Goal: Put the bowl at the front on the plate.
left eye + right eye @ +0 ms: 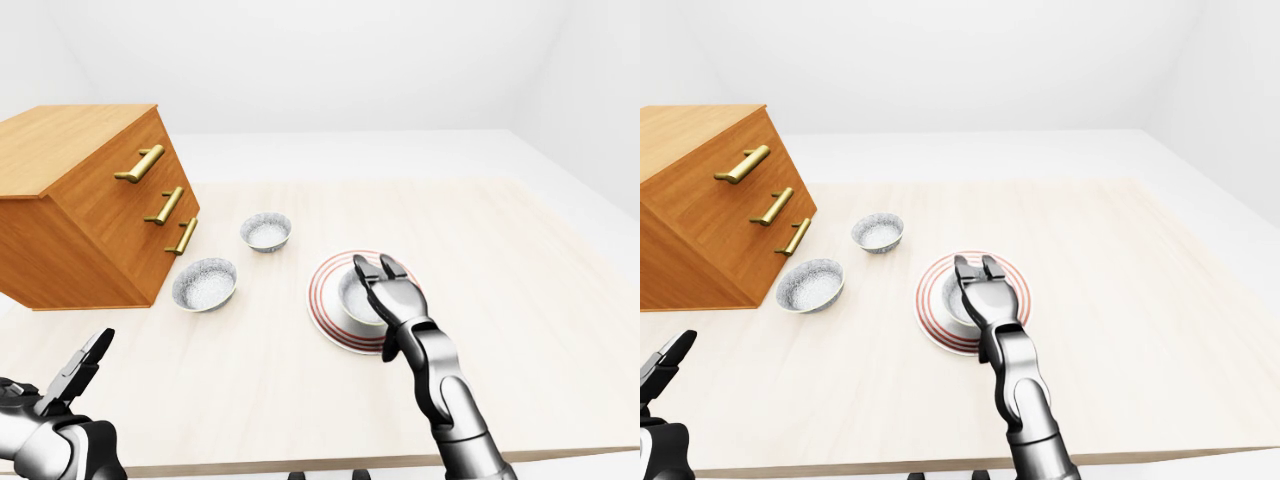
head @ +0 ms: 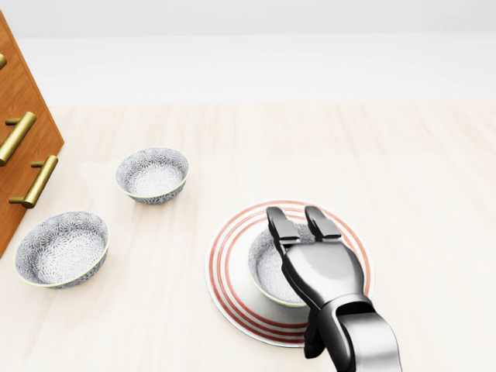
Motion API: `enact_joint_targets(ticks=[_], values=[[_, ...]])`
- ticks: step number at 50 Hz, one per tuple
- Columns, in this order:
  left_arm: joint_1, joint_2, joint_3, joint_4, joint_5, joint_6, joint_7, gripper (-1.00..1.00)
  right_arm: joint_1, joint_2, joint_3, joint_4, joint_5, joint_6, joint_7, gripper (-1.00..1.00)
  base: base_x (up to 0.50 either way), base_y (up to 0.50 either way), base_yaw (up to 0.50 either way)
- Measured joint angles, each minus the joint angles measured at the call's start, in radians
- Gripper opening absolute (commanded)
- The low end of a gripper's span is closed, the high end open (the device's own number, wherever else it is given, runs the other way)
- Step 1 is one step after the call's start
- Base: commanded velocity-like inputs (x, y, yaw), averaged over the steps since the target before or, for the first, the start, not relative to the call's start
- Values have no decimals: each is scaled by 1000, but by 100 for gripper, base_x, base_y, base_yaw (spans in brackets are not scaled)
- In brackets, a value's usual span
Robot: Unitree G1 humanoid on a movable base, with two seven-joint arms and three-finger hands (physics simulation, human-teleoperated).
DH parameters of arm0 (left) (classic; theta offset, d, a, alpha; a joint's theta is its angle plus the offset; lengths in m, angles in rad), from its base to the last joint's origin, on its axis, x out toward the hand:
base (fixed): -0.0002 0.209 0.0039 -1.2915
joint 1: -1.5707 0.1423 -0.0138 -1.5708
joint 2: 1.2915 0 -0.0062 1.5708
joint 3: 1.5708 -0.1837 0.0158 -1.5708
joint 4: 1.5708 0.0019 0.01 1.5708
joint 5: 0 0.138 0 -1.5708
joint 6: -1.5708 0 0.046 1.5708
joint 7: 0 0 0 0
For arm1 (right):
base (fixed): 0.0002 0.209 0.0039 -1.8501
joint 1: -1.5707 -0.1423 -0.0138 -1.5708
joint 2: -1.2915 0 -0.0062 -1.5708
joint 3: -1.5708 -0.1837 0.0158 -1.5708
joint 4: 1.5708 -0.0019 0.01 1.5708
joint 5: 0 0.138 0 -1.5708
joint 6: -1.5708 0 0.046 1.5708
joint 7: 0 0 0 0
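Observation:
A grey patterned bowl (image 2: pixel 266 270) sits inside the white plate with red rings (image 2: pixel 229 288), near the middle of the pale wooden table. My right hand (image 2: pixel 299 214) reaches over the bowl from the bottom of the head view. Its fingers (image 2: pixel 280 225) lie straight across the bowl's opening and past its upper rim, and the thumb hangs at the plate's lower rim. The hand is open and hides the right half of the bowl. My left hand (image 1: pixel 84 364) is low at the bottom left of the left-eye view, open, holding nothing and far from the plate.
Two more grey patterned bowls (image 2: pixel 153 175) (image 2: pixel 62 249) stand left of the plate. A wooden chest of drawers (image 1: pixel 82 205) with brass handles fills the table's left side. The table's near edge (image 1: pixel 300 464) runs along the bottom of the left-eye view.

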Motion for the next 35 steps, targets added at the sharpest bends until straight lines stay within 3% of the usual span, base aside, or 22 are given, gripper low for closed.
enact_joint_targets(ticks=[11,22,35], values=[[1,1,0,-1,-1,0,0,100,0,11,12,-149,-98,0,85,100,0,0,0],[0,0,-2,3,2,-4,0,100,-91,45,4,-340,-238,0,284,100,0,0,0],[-2,2,-5,13,10,-11,0,100,-276,78,-25,-440,-346,0,288,100,0,0,0]])
